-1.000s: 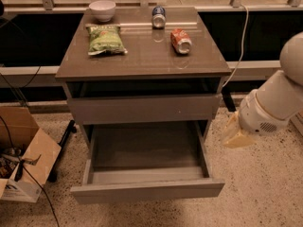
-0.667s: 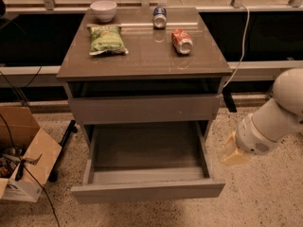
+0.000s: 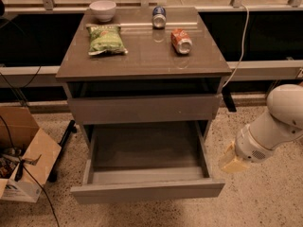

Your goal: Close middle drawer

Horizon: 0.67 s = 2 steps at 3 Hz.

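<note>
the middle drawer (image 3: pixel 147 191) sits pulled far out, nearest me. my gripper (image 3: pixel 233 162) hangs just right of it, apart; i cannot tell its state, and the arm (image 3: pixel 279 122) runs off frame.

There is one bowl (image 3: pixel 102 9), one chip bag (image 3: pixel 106 39), two cans — a blue can (image 3: pixel 159 17), a red can (image 3: pixel 182 40) — one open middle drawer (image 3: pixel 147 190), one cardboard box (image 3: pixel 38 152) and one gripper (image 3: pixel 233 161), right of the drawer.
</note>
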Available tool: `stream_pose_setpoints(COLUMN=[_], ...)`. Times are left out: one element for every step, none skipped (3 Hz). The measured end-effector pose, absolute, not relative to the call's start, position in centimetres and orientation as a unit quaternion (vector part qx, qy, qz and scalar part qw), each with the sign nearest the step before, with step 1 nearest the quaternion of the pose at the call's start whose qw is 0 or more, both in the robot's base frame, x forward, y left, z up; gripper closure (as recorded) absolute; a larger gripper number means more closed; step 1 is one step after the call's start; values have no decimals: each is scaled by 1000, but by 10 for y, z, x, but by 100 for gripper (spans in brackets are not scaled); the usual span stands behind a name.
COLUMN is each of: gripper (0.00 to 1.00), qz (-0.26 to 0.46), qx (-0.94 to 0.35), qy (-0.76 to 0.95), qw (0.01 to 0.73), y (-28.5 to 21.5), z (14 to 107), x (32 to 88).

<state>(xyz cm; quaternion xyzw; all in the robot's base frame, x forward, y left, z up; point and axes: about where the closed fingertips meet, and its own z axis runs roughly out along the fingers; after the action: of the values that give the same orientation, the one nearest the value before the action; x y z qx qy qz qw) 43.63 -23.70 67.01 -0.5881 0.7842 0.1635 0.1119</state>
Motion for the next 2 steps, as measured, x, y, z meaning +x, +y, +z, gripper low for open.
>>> stream_pose_setpoints(gripper=[100, 100], qz=[144, 124], qx=[-603, -629], qy=[778, 762], qw=[98, 98], y=[-228, -214], z=[653, 629], x=[434, 433])
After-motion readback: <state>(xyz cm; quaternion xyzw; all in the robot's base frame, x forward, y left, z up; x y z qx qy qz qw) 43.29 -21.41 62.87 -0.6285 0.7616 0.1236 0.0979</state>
